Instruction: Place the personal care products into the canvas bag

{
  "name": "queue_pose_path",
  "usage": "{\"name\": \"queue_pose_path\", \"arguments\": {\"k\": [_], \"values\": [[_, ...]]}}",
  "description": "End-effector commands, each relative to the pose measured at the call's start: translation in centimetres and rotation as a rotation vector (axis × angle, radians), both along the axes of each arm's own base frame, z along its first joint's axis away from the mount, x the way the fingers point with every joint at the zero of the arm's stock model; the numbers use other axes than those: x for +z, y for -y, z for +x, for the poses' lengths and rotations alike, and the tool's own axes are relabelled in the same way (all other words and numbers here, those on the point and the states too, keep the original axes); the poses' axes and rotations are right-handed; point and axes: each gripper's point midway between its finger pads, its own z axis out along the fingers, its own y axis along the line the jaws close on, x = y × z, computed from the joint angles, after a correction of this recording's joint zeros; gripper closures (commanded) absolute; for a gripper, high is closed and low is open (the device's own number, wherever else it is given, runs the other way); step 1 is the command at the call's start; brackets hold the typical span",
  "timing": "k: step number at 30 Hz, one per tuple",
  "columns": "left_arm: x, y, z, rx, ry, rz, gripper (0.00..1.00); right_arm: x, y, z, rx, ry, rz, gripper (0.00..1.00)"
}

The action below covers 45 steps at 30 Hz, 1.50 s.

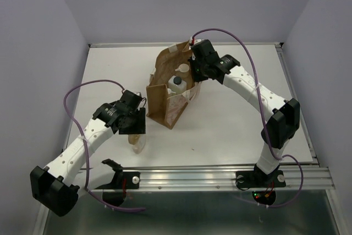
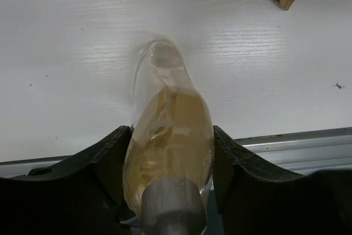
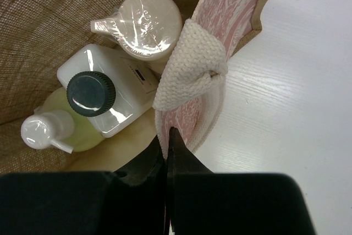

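Now, left gripper [image 2: 170, 136] clenched on amber bottle [image 2: 168, 97], right gripper [image 3: 166, 142] pinching canvas bag [image 3: 60, 20] rim

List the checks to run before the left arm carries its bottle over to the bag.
1. Left end effector grip on the amber bottle: fingers press both sides, ok.
2. Right end effector pinching the canvas bag rim: ok.
3. Bag mouth open from above: ok.
4. Room beside the beige bottle, translucent white bottle and yellow-green bottle: cannot tell.
5. Amber bottle lifted clear of the table: cannot tell.
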Motion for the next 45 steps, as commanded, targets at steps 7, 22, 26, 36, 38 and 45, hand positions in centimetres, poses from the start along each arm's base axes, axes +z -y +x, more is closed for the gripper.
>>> {"name": "queue_pose_path", "arguments": {"k": [7, 22, 26, 36, 38, 45], "values": [[12.3, 1.0, 3.3, 0.048, 0.341, -0.165, 1.00, 2.3, -0.3, -0.9, 0.025, 0.044, 0.061, 0.99], [40.9, 2.4, 6.8, -0.079, 1.118, -0.431, 1.00, 2.7, -0.2, -0.8, 0.032, 0.061, 0.056, 0.99], [41.7, 6.9, 9.7, -0.235, 1.096, -0.463, 1.00, 3.1, -0.2, -0.7, 0.029, 0.070, 0.059, 0.99], [35.6, 14.8, 14.9, -0.443, 0.912, -0.514, 1.00, 3.1, -0.3, -0.6, 0.029, 0.069, 0.061, 0.99], [34.1, 15.5, 15.4, -0.447, 0.882, -0.511, 1.00, 2.9, -0.2, -0.7, 0.025, 0.064, 0.060, 0.99], [30.2, 16.1, 15.5, -0.459, 0.790, -0.476, 1.00, 2.9, -0.2, -0.5, 0.008, 0.067, 0.064, 0.99]]}}
